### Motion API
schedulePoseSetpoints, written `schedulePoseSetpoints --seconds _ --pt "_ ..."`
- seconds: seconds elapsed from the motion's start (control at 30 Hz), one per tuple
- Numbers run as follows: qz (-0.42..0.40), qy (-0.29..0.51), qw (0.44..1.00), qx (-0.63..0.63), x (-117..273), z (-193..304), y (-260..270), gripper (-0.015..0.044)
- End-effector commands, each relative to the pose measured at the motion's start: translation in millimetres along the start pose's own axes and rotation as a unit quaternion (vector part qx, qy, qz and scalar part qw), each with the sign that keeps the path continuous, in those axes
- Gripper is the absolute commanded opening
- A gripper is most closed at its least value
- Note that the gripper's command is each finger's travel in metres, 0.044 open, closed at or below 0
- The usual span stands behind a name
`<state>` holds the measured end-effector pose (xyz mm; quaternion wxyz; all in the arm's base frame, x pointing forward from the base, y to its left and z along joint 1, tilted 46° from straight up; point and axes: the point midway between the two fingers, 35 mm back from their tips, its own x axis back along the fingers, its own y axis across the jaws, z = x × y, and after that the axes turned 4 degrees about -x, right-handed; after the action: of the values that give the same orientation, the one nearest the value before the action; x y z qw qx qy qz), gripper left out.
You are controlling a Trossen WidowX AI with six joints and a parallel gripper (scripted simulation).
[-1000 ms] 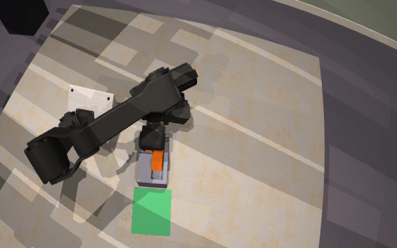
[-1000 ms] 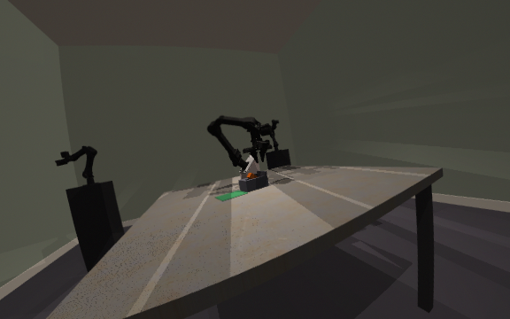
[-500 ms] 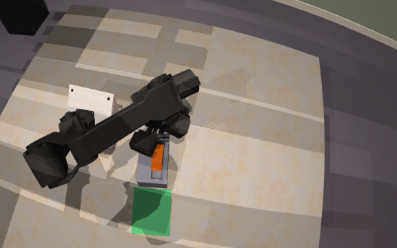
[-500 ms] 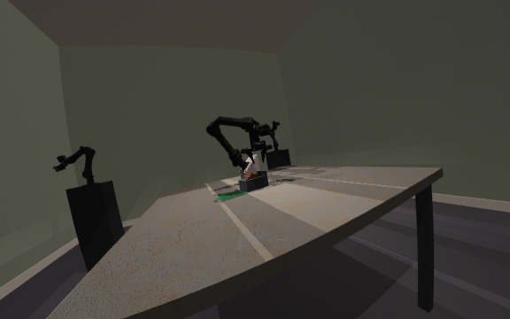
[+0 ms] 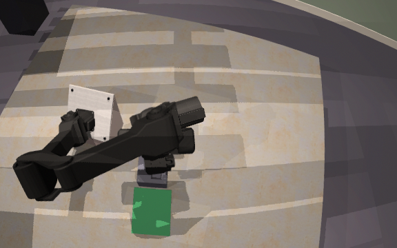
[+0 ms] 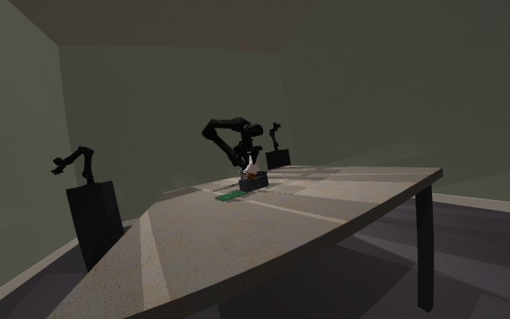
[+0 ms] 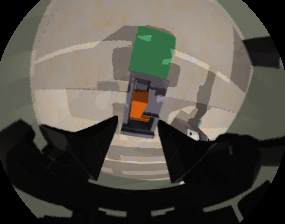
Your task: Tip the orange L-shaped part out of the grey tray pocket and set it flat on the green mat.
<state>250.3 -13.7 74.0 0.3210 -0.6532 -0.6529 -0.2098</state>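
Claw (image 5: 160,164) (image 6: 250,163) (image 7: 138,120) apart, holding nothing. Best align fingertips squarely over orange part (image 6: 251,175) (image 7: 138,109) before lowering.

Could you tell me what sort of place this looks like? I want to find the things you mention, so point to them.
Probably a robot workroom: a black arm over a large table (image 5: 274,138) (image 6: 255,230), and two more arms on dark pedestals (image 6: 96,221) (image 6: 278,159) near plain walls (image 6: 171,89).

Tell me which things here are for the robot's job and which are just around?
For the job:
- orange part
- grey tray
- green mat
- end effector

Just around:
- two other robot arms
- black stands
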Motion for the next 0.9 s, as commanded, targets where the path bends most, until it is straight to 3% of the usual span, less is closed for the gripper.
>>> schedulePoseSetpoints --seconds 0.0,0.87 --pt "-0.005 0.0 0.999 -0.048 2 -6 0 0.028" --pt "-0.005 0.0 0.999 -0.048 -50 -6 2 0.028"
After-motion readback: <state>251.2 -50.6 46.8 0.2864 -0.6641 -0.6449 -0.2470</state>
